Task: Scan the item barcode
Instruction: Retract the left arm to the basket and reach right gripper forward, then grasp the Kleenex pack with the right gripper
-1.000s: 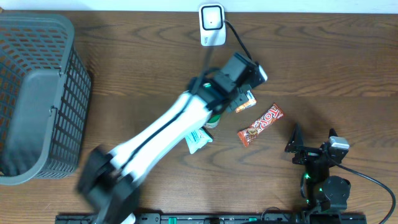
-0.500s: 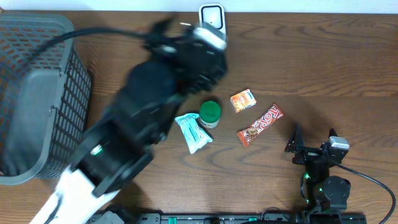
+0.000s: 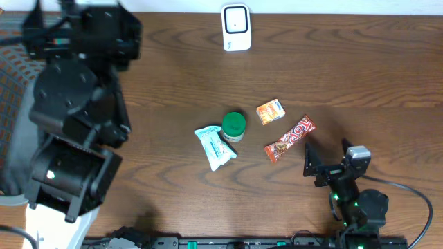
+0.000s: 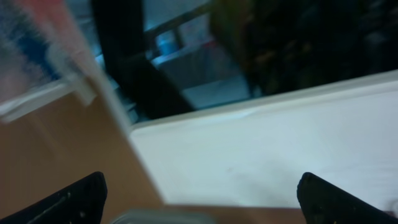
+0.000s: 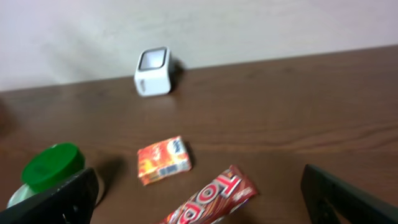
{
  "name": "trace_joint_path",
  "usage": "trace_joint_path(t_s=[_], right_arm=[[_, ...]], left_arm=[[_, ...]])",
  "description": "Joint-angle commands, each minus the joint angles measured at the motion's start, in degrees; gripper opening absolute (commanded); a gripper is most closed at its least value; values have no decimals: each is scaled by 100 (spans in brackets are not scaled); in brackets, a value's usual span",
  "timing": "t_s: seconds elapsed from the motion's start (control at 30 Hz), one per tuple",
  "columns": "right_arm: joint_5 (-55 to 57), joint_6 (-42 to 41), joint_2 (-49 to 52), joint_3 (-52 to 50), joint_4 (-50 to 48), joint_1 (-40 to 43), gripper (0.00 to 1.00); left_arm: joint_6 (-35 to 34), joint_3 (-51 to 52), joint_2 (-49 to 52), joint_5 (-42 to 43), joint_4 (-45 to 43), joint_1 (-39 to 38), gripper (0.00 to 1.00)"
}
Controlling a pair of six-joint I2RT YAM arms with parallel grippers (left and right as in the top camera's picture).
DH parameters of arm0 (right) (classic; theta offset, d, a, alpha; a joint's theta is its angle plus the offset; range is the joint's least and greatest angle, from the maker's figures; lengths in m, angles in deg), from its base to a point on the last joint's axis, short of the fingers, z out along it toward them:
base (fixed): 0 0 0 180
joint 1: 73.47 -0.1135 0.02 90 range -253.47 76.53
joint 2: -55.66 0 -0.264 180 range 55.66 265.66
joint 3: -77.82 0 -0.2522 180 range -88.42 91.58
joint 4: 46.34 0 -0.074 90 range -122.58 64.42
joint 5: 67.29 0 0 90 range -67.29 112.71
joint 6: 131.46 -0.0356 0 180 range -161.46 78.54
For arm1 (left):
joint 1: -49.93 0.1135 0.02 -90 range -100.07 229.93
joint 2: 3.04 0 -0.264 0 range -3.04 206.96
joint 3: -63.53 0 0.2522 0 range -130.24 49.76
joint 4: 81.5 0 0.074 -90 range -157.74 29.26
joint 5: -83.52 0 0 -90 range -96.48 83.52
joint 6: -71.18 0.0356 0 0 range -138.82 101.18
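Note:
The white barcode scanner point(image 3: 235, 28) stands at the table's far edge and also shows in the right wrist view as the scanner point(image 5: 153, 71). A small orange box point(image 3: 270, 111) lies flat on the table, with a printed side of the box point(image 5: 164, 160) facing my right wrist camera. Beside it lies a red candy bar point(image 3: 290, 138). My left gripper point(image 4: 202, 199) is open and empty, up at the far left over the basket. My right gripper point(image 3: 327, 160) is open near the front edge, with the candy bar point(image 5: 208, 198) ahead of its fingers.
A green-lidded jar point(image 3: 233, 126) and a light blue packet point(image 3: 215, 146) sit mid-table. The grey basket point(image 3: 10, 197) at the left is mostly covered by my left arm point(image 3: 73, 131). The left wrist view is blurred and shows a white wall.
My left gripper opened. The left arm swung away to the far left. The right gripper shifted slightly.

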Motion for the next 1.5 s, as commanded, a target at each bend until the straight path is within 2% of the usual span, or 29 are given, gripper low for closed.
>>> trace_joint_path(t_s=[0.0, 0.07, 0.17, 0.33, 0.43, 0.57, 0.67, 0.87, 0.93, 1.0, 1.27, 1.47], right_arm=[[-374, -7, 614, 625, -55, -48, 99], [-448, 35, 1121, 1005, -9, -48, 99], [-682, 188, 2282, 1945, 562, -50, 99], [-603, 710, 4459, 4269, 2848, -426, 99], [-66, 938, 5576, 5574, 3971, -942, 99], [592, 933, 6690, 6859, 5036, -1541, 99], [511, 929, 7259, 7219, 5088, -1801, 99], [516, 933, 8011, 7187, 4507, -1923, 99], [516, 933, 8212, 7189, 4395, -1923, 96], [518, 933, 8424, 7259, 4378, -1919, 99], [922, 981, 9829, 8736, 5689, -1919, 99], [1141, 979, 11101, 10522, 7147, -1923, 99]], left_arm=[[-31, -33, 57, 76, 33, 463, 98], [-98, -31, 57, 76, 162, 621, 98], [-120, -31, 7, 81, 514, 699, 98], [-118, -24, -131, 96, 608, 699, 98], [-120, 17, -258, 98, 664, 697, 98], [-120, 120, -520, 105, 656, 697, 98], [-120, 192, -791, 271, 688, 697, 98], [-118, 511, -1484, 691, 684, 697, 98], [-120, 595, -1740, 704, 680, 697, 98], [-120, 640, -1921, 728, 680, 697, 98], [-118, 785, -2363, 1088, 684, 697, 98], [-118, 796, -2363, 1091, 682, 697, 98]])
